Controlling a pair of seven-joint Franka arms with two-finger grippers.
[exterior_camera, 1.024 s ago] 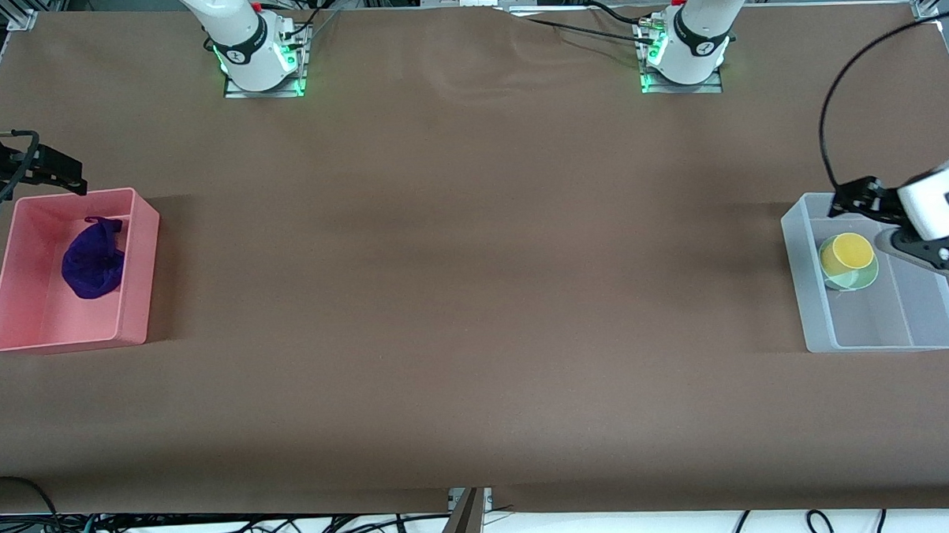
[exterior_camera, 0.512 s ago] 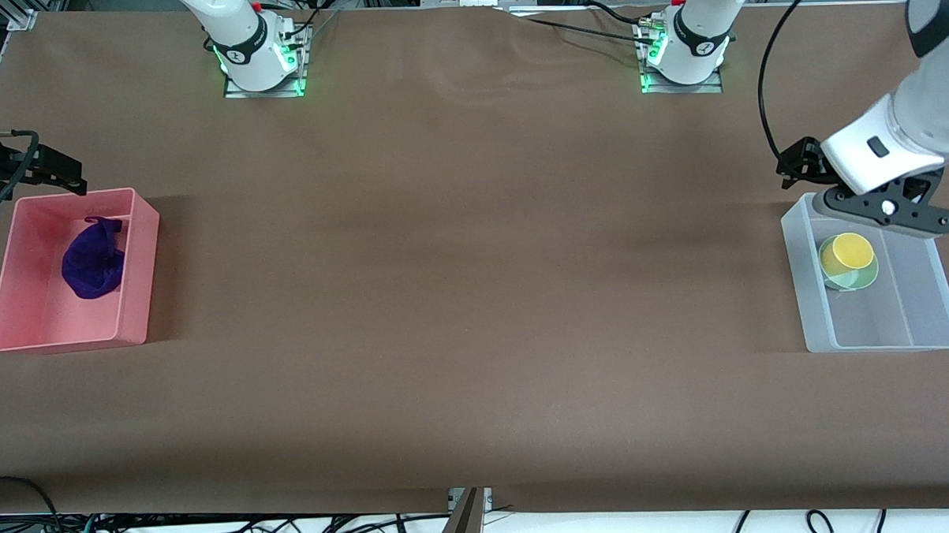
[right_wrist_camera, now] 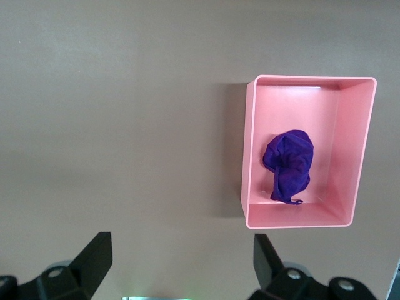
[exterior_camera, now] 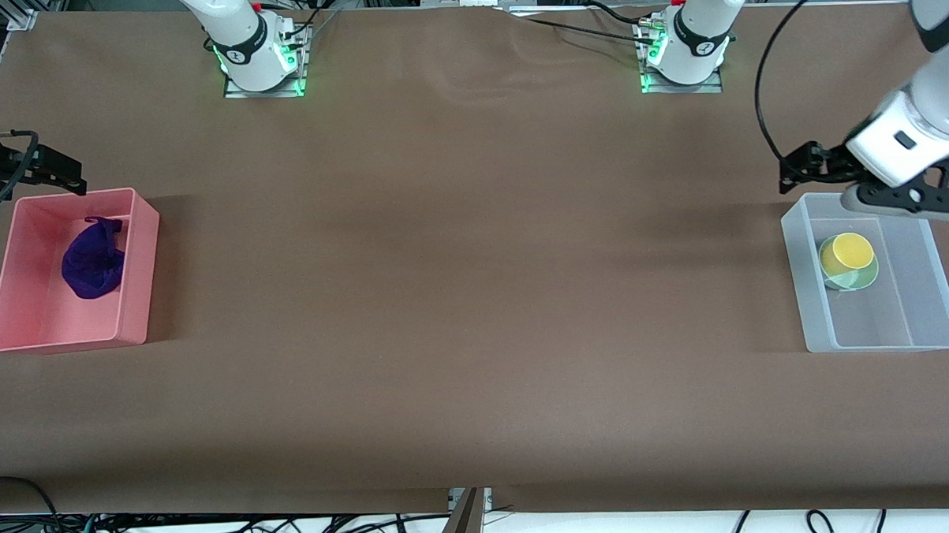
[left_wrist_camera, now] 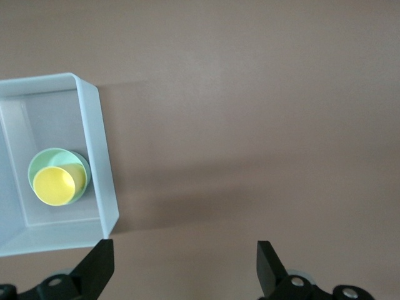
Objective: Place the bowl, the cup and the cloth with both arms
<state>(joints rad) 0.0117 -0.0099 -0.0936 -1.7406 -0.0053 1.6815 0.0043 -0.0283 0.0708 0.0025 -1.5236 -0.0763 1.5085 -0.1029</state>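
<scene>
**Yellow cup and bowl binned, cloth binned, both grippers empty**

Lowest in the front view, at the left arm's end of the table, a clear bin (exterior_camera: 794, 271) is seen. The bowl (exterior_camera: 860, 278) is held in it, with the cup (exterior_camera: 850, 250) nested inside the bowl. At the right arm's end, a pink bin (exterior_camera: 148, 270) is seen with the cloth (exterior_camera: 91, 264) lying in it. Higher in the frame, the left gripper (left_wrist_camera: 184, 265) is held over the clear bin's upper edge, fingers spread apart and nothing between them. The right gripper (right_wrist_camera: 178, 259) waits above the table beside the pink bin, likewise spread wide and empty.

The placing is judged complete. If the left arm were dropped or swung low, the clear bin's rim could be caught and the cup tipped out of the bowl.

Compared with a second ago, the left gripper has been lifted from over the cup toward the bin's upper edge. The right arm, both bins and all three items are unmoved.
</scene>
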